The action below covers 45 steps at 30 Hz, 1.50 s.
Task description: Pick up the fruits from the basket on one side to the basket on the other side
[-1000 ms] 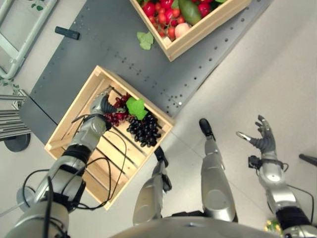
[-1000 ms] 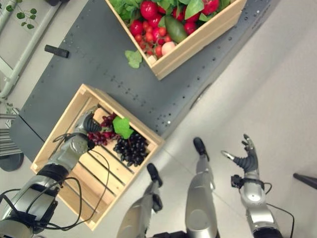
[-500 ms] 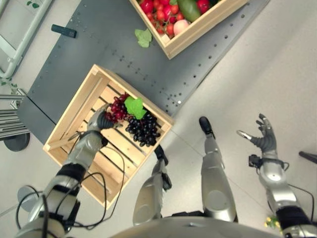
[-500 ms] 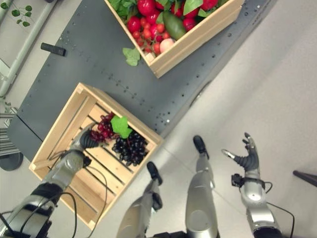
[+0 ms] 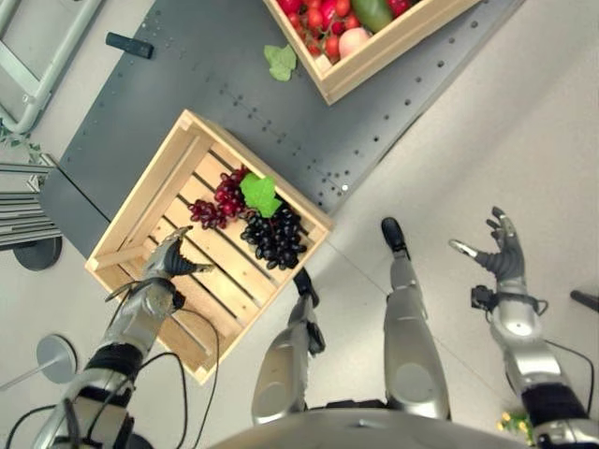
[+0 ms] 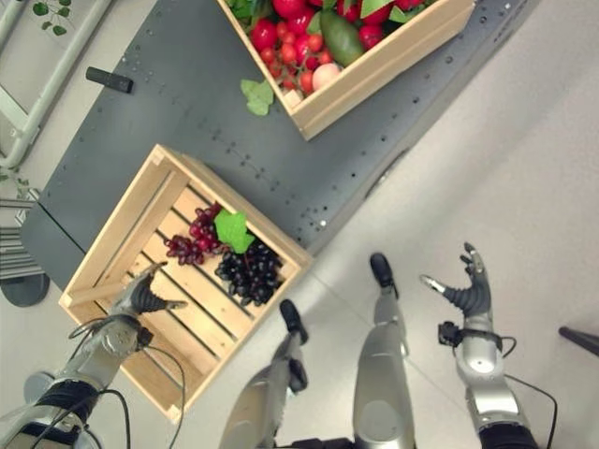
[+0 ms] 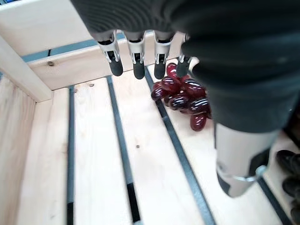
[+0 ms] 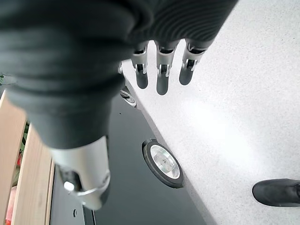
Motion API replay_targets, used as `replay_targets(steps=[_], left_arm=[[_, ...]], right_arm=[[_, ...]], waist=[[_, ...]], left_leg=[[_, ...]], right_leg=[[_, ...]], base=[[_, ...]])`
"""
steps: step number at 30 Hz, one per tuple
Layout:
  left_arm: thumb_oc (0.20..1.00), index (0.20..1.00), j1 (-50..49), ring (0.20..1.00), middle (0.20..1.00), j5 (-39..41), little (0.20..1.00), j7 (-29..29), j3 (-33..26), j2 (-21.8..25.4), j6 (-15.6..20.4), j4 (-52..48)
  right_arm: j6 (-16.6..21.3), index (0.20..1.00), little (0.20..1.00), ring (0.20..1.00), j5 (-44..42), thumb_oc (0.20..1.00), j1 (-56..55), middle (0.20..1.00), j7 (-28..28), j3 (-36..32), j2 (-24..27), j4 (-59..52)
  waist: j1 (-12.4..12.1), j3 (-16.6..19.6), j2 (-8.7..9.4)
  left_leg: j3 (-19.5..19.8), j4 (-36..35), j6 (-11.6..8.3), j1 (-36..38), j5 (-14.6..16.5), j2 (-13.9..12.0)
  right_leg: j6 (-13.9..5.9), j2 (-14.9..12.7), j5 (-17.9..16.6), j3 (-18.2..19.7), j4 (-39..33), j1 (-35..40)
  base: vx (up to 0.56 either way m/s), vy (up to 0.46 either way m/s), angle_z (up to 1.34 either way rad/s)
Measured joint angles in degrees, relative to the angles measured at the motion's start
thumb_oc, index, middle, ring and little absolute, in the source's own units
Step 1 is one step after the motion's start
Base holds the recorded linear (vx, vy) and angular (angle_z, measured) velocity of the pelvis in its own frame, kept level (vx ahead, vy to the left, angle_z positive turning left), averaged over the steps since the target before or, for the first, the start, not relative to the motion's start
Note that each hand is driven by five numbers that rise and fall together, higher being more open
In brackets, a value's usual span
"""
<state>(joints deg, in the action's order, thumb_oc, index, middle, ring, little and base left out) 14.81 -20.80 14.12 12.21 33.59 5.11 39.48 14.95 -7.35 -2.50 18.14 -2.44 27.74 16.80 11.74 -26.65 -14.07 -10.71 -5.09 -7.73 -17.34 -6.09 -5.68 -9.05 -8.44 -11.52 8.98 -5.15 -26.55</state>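
Observation:
A wooden crate [image 5: 140,194] on the dark platform holds a bunch of red grapes [image 5: 215,200], a green leaf [image 5: 260,194] and a bunch of dark grapes [image 5: 274,238]. My left hand [image 5: 169,261] hovers open and empty over the crate's bare slats, a short way nearer me than the red grapes. In the left wrist view its straight fingers [image 7: 136,58] point toward the red grapes [image 7: 180,96] without touching them. A second crate [image 5: 393,54] at the far edge is full of red fruits, a green one and a peach. My right hand [image 5: 498,258] hangs open over the floor.
A loose green leaf [image 5: 281,63] and a small black bar [image 5: 129,45] lie on the dark platform [image 5: 234,89]. A metal frame [image 5: 37,65] stands at the far left. A round stand base [image 5: 51,357] sits on the floor near my left arm.
My left hand has drawn back from the red grapes toward me, leaving them lying in the crate. The right hand has stayed put.

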Motion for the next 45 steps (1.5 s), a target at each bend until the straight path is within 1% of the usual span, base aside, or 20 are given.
replay_targets(steps=[3, 6, 11, 15, 23, 25, 27, 30, 31, 33, 35, 39, 42, 45], left_arm=[[1.0, 1.0, 1.64, 1.0, 1.0, 0.03, 1.0, 2.08, -0.04, 0.0, -0.36, -1.37], [1.0, 1.0, 2.28, 1.0, 1.0, 0.14, 1.0, 3.96, -0.26, 0.01, -0.58, -4.98], [1.0, 1.0, 2.16, 1.0, 1.0, 0.21, 1.0, 4.3, -0.63, 0.02, -0.51, -8.81], [1.0, 1.0, 1.21, 1.0, 1.0, 0.24, 1.0, 4.46, -2.72, 0.05, -0.26, -12.15], [1.0, 1.0, 1.21, 1.0, 1.0, 0.14, 1.0, 3.25, -2.27, 0.07, -0.32, -11.97], [1.0, 1.0, 2.12, 1.0, 1.0, -0.83, 1.0, 2.84, -1.72, 0.23, -0.35, -10.79], [1.0, 1.0, 5.24, 1.0, 1.0, -2.33, 1.0, 2.79, 0.85, 0.31, -0.86, -6.35], [1.0, 1.0, 7.36, 1.0, 1.0, -3.55, 1.0, 2.69, 2.79, 0.34, -0.93, -3.9], [1.0, 1.0, 9.49, 1.0, 1.0, -4.38, 1.0, 2.59, 4.55, 0.31, -1.34, -0.54], [1.0, 1.0, 11.2, 1.0, 1.0, -4.87, 1.0, 2.53, 4.5, 0.35, -2.21, 1.22], [1.0, 1.0, 13.34, 1.0, 1.0, -5.42, 1.0, 2.16, 5.7, 0.35, -2.49, 3.02], [1.0, 1.0, 15.82, 1.0, 1.0, -5.42, 1.0, 2.12, 7.11, -0.17, -3.11, 6.05], [1.0, 1.0, 18.31, 1.0, 1.0, -5.44, 1.0, 2.2, 9.63, -0.04, -3.78, 8.96], [1.0, 1.0, 20.38, 1.0, 1.0, -5.51, 1.0, 2.16, 10.91, -0.04, -4.41, 10.97]], right_arm=[[0.07, 1.0, 1.0, 1.0, 0.0, 1.0, -0.03, 1.0, 0.18, 0.1, -0.02, -0.39], [0.14, 1.0, 1.0, 1.0, -0.01, 1.0, -0.05, 1.0, 0.7, 0.13, -0.02, -0.54], [0.15, 1.0, 1.0, 1.0, -0.02, 1.0, -0.05, 1.0, 1.12, 0.12, -0.01, -0.64], [0.15, 1.0, 1.0, 1.0, -0.02, 1.0, -0.06, 1.0, 1.12, 0.12, -0.02, -0.67], [0.15, 1.0, 1.0, 1.0, -0.03, 1.0, -0.05, 1.0, 1.12, 0.12, -0.01, -0.8], [0.15, 1.0, 1.0, 1.0, -0.02, 1.0, -0.06, 1.0, 1.12, 0.11, 0.04, -0.85], [0.15, 1.0, 1.0, 1.0, -0.02, 1.0, -0.04, 1.0, 1.12, 0.12, 0.12, -1.07], [0.16, 1.0, 1.0, 1.0, -0.02, 1.0, -0.03, 1.0, 1.15, 0.12, 0.17, -1.23], [0.16, 1.0, 1.0, 1.0, -0.03, 1.0, -0.05, 1.0, 1.15, 0.15, 0.19, -1.81], [0.18, 1.0, 1.0, 1.0, -0.04, 1.0, -0.1, 1.0, 1.15, 0.16, 0.21, -3.18], [0.24, 1.0, 1.0, 1.0, -0.04, 1.0, -0.1, 1.0, 1.14, 0.63, 0.33, -4.75], [0.64, 1.0, 1.0, 1.0, -0.04, 1.0, -0.07, 1.0, 1.14, 1.12, 0.32, -7.25], [0.69, 1.0, 1.0, 1.0, -0.07, 1.0, -0.37, 1.0, 1.19, 1.12, 0.46, -7.83], [0.94, 1.0, 1.0, 1.0, -0.08, 1.0, -0.47, 1.0, 1.2, 1.17, 0.44, -8.11]], waist=[[0.07, 0.0, 0.0], [0.02, 0.0, 0.0], [0.03, 0.0, 0.0], [0.0, 0.0, 0.0], [0.02, 0.0, 0.0], [0.07, 0.0, 0.0], [0.08, -0.01, 0.01], [0.34, 0.0, 0.01], [0.28, -0.01, 0.02], [0.33, -0.04, 0.05], [0.45, -0.04, 0.06], [1.44, -0.06, 0.09], [1.43, -0.07, 0.1], [1.48, -0.09, 0.13]], left_leg=[[-0.01, 0.01, 0.01, -0.21, -0.02, 0.0], [-0.02, 0.01, 0.02, -0.35, -0.02, 0.02], [-0.15, 0.0, 0.02, -0.52, -0.02, 0.02], [-0.16, 0.01, 0.02, -0.87, -0.01, 0.02], [-0.25, 0.01, 0.02, -1.48, -0.02, 0.01], [-0.26, 0.0, 0.02, -1.48, -0.02, 0.0], [-0.3, 0.0, 0.02, -1.53, -0.01, 0.0], [-0.41, 0.0, 0.02, -2.13, -0.02, 0.01], [-0.55, 0.0, 0.01, -2.54, -0.02, 0.02], [-0.92, 0.0, 0.03, -2.94, -0.04, 0.03], [-1.14, 0.01, 0.02, -3.14, -0.04, 0.02], [-1.44, 0.01, 0.02, -3.93, -0.04, 0.02], [-1.65, 0.0, 0.02, -4.33, -0.04, 0.02], [-1.76, 0.01, 0.02, -4.94, -0.04, 0.04]], right_leg=[[-0.01, 0.01, -0.03, 0.0, 0.0, -0.23], [-0.01, -0.01, -0.02, 0.0, 0.0, -0.39], [-0.01, 0.0, -0.02, 0.01, 0.0, -0.72], [-0.01, 0.0, -0.09, 0.01, 0.0, -1.22], [0.03, 0.01, -0.21, 0.03, 0.0, -1.88], [0.03, 0.03, -0.21, 0.03, 0.0, -1.89], [0.03, 0.02, -0.24, 0.03, 0.0, -2.01], [0.05, 0.02, -0.4, 0.03, 0.0, -2.71], [0.05, 0.02, -0.55, 0.06, 0.0, -3.24], [0.12, 0.02, -0.79, 0.07, 0.0, -3.8], [0.12, 0.04, -0.78, 0.1, 0.01, -4.1], [0.16, 0.04, -0.83, 0.1, 0.02, -4.92], [0.18, 0.04, -0.95, 0.11, 0.02, -5.55], [0.23, 0.06, -1.19, 0.15, 0.02, -6.35]], base=[[0.0, 0.0, 0.0], [0.0, 0.0, 0.0], [0.0, 0.0, 0.0], [0.0, 0.0, 0.0], [0.0, 0.0, 0.0], [0.0, 0.0, 0.0], [0.0, 0.0, 0.0], [0.0, 0.005, -0.01], [0.0, 0.005, -0.05], [-0.01, 0.0, -0.07], [0.0, -0.001, -0.03], [0.0, 0.0, 0.0], [0.01, 0.006, -0.04], [-0.01, 0.003, -0.04]])
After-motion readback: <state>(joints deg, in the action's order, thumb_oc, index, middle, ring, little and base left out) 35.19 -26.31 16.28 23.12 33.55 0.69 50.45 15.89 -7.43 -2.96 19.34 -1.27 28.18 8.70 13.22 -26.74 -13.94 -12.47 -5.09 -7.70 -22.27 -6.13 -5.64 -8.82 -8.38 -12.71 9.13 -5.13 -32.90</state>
